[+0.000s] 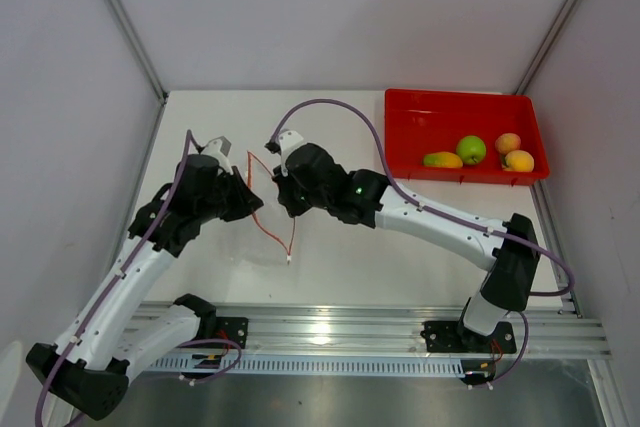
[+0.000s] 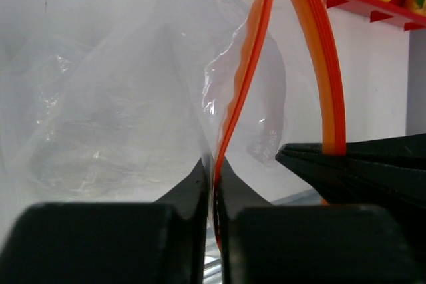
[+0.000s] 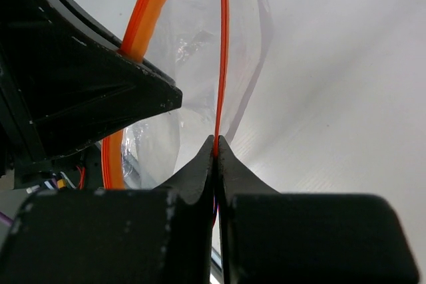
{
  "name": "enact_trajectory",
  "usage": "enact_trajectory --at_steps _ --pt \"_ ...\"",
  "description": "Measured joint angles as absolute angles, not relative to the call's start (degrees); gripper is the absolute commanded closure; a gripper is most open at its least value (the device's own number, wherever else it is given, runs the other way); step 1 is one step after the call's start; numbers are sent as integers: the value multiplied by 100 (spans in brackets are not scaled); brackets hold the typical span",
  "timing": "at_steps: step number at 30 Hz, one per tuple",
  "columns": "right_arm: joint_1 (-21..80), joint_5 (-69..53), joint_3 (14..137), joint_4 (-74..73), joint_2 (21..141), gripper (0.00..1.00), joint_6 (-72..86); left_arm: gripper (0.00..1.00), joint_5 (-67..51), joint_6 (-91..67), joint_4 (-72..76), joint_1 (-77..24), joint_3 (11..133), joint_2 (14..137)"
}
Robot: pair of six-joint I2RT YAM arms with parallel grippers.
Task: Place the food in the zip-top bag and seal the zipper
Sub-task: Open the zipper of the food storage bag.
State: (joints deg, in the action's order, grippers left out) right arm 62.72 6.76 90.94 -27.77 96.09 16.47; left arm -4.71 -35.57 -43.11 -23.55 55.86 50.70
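From above, the left gripper [image 1: 256, 197] and the right gripper [image 1: 279, 189] are meeting over the middle of the white counter [image 1: 340, 267]. Between them they are holding the clear zip-top bag [image 1: 275, 215], and its orange-red zipper [image 1: 292, 239] is trailing toward the near edge. At the far right, the red tray [image 1: 405, 117] is carrying the green apple [image 1: 471, 149], the mango [image 1: 442, 159] and two peach-like fruits [image 1: 508, 142].

In the left wrist view, the left gripper's jaws are pressing together on one strip of the zipper [image 2: 229, 124]. The other strip is arching to the right, and the crinkled plastic is hanging behind.

In the right wrist view, the right gripper's jaws are closing tight on the thin edge-on strip [image 3: 220, 64].
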Motion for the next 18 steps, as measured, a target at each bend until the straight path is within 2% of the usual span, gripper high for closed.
enact_trajectory --at_steps 1,10,18 --pt "6281 725 9094 -2792 9609 100 1647 99 -469 -3573 -4322 -2366 5586 5076" --pt "6195 1634 9043 -3120 9570 100 1597 100 -486 -3551 -4556 -2464 5791 5216" --pt "5502 2051 8289 -3135 9150 100 1455 99 -773 -3533 -4724 -2473 6198 5319"
